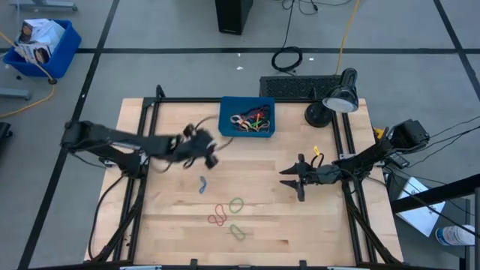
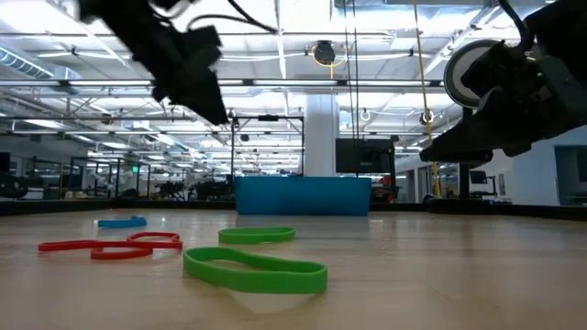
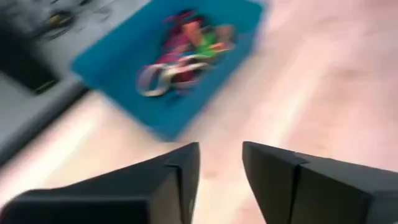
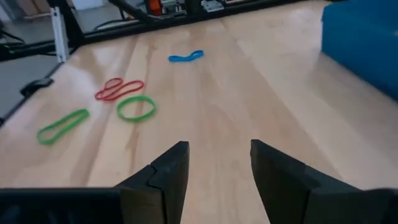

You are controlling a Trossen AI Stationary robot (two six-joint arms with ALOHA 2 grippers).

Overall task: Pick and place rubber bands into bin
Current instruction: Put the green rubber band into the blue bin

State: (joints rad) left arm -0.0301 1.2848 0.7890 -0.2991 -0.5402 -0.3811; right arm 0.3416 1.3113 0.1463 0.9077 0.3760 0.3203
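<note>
Nearest the table's front edge, four loose rubber bands lie on the light wooden table (image 1: 315, 225): a thin green rubber loop (image 1: 237, 232), a red double-looped band (image 1: 217, 217), a second green loop (image 1: 236, 204) and a small blue band (image 1: 202, 184) farther in. The right gripper (image 1: 297, 180) hovers at mid-table with jaws narrowly parted, holding nothing. The left gripper (image 1: 212, 155) hangs just before the bin, jaws narrowly apart and empty. The shallow rectangular blue plastic bin (image 1: 227, 109) sits at the far edge, holding a mixed-colour cluster of rubber bands (image 1: 251, 121).
</note>
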